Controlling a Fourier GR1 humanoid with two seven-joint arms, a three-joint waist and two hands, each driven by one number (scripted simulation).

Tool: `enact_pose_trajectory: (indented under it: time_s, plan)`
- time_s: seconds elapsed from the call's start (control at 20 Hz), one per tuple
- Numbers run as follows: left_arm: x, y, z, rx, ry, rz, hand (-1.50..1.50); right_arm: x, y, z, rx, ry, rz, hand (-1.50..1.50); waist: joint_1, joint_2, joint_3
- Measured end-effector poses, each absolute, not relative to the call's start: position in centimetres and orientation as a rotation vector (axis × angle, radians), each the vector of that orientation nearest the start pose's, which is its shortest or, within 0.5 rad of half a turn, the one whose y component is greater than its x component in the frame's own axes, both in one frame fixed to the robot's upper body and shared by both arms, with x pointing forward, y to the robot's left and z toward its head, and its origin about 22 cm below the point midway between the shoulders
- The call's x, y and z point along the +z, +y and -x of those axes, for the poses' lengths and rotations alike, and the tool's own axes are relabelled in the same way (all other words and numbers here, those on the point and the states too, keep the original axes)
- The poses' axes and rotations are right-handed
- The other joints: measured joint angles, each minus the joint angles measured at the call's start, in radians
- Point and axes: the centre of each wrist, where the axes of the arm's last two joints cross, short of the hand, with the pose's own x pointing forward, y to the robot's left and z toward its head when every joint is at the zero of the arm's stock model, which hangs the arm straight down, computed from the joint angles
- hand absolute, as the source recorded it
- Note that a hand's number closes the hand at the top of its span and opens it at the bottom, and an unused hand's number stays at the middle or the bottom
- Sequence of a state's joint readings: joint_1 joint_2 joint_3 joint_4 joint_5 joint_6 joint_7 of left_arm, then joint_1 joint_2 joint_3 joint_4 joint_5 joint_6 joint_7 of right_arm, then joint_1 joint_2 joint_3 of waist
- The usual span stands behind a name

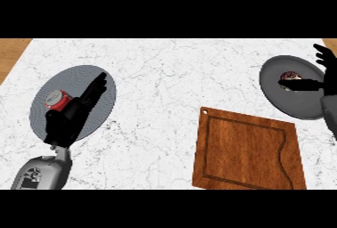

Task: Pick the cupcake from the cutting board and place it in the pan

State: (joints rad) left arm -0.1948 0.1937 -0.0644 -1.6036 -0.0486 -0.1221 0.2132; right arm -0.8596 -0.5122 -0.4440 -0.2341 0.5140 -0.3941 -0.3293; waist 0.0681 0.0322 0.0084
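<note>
The cupcake [289, 75], small with a dark red top, lies inside the grey pan [289, 103] at the far right of the counter. My right hand [327, 67] hovers over the pan's right side, open, with its fingers pointing up and its thumb stretched left just below the cupcake. I cannot tell whether the thumb touches it. The wooden cutting board [247, 153] lies bare at the lower right. My left hand [71, 116] rests open over a grey plate at the left.
The grey round plate [99, 78] at the left carries a red and grey can-like object [56, 99] beside my left fingers. White marble counter stretches between plate and board. Wooden floor shows past the counter's top corners.
</note>
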Motion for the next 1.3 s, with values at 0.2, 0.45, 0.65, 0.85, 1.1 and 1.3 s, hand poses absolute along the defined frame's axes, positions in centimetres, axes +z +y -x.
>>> enact_pose_trajectory:
  time_s: [0.2,0.45,0.65,0.85,1.1,1.3]
  plan:
    - [6.2,23.9,-28.3,-0.388,-1.546,-0.061,0.0,4.7,-40.5,-39.0,0.025,-1.522,0.866,-1.5,-0.008,-0.002,-0.001]
    - [5.9,23.8,-28.0,-0.377,-1.533,-0.055,0.0,3.9,-43.3,-36.9,-0.089,-1.593,0.712,-1.5,-0.014,-0.004,-0.001]
    - [6.0,23.8,-28.0,-0.372,-1.53,-0.06,0.0,2.7,-46.0,-34.4,-0.105,-1.636,0.621,-1.5,-0.022,-0.008,-0.002]
    - [6.0,23.8,-28.2,-0.372,-1.524,-0.065,0.0,1.2,-47.5,-32.0,-0.103,-1.716,0.573,-1.5,-0.033,-0.013,-0.003]
    - [5.7,24.2,-27.6,-0.373,-1.512,-0.069,0.0,-1.0,-48.5,-29.4,-0.093,-1.773,0.55,-1.5,-0.038,-0.018,-0.004]
    - [5.5,24.5,-27.4,-0.367,-1.516,-0.076,0.0,-2.6,-49.0,-27.3,-0.097,-1.789,0.52,-1.5,-0.045,-0.022,-0.005]
